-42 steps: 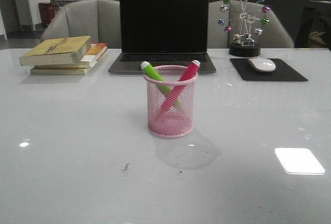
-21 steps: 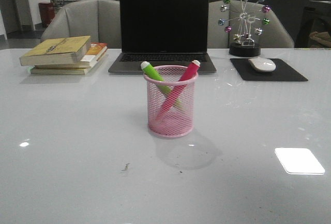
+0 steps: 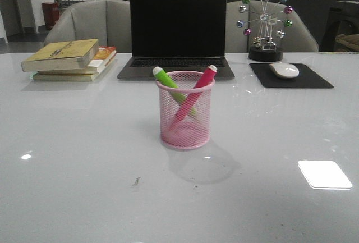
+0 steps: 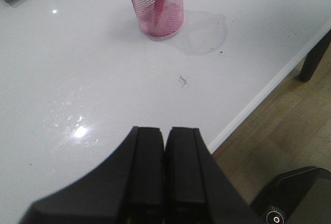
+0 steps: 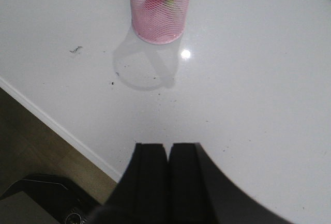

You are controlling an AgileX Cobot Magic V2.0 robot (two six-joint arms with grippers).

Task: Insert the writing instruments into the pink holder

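Holder (image 3: 185,117) sits mid-table (image 3: 84,170), in front of the laptop (image 3: 177,32). Green pen (image 3: 168,82) and pink pen (image 3: 197,88) are both in it, crossed, tips poking over the rim. Left gripper (image 4: 165,154) and right gripper (image 5: 167,167) are both clenched on nothing, well apart from the holder.

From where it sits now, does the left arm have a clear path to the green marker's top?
Probably yes: the left gripper is shut and empty, bare table lies between, and the green marker sticks above the pink holder rim.
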